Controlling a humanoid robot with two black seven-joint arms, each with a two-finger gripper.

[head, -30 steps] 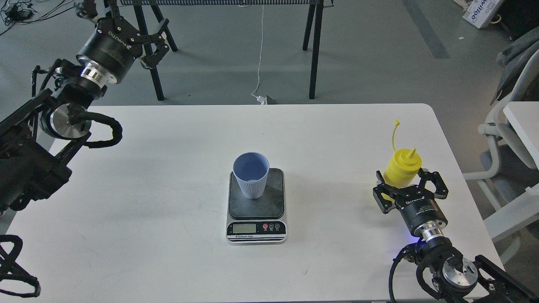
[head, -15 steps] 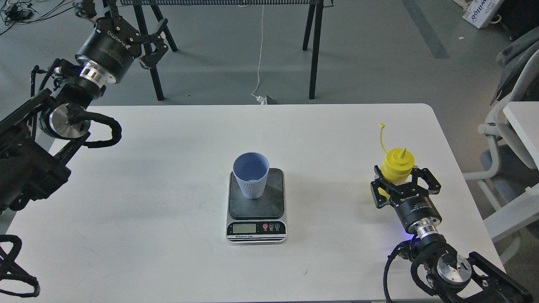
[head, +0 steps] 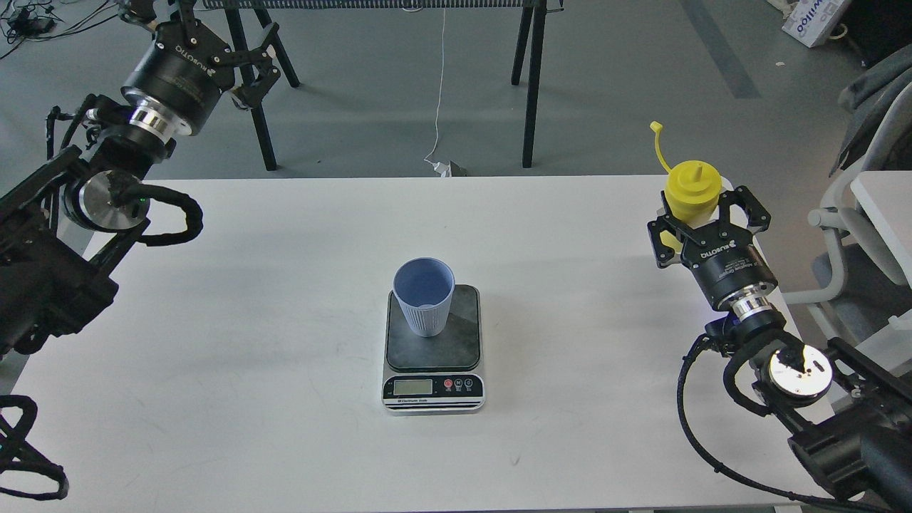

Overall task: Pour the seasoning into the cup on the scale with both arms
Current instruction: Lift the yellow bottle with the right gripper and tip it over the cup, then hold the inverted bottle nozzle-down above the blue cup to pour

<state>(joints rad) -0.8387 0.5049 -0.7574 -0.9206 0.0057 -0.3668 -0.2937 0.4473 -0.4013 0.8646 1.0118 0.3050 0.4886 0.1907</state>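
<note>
The right gripper (head: 702,217) has its black claw fingers clamped around the yellow plastic squeeze bottle (head: 690,189), held upright near the table's (head: 249,320) far right edge, pointed nozzle up, thin cap strap curling left. The left gripper (head: 214,50) hangs beyond the table's far left corner, fingers spread and empty. The ribbed, tapered light-blue cup (head: 425,296) stands on the flat scale's (head: 434,356) dark smudged platform, mid-table.

Matt plastic seasoning bottle (head: 689,189), ribbed plastic cup (head: 425,296), smudged scale (head: 433,349).
</note>
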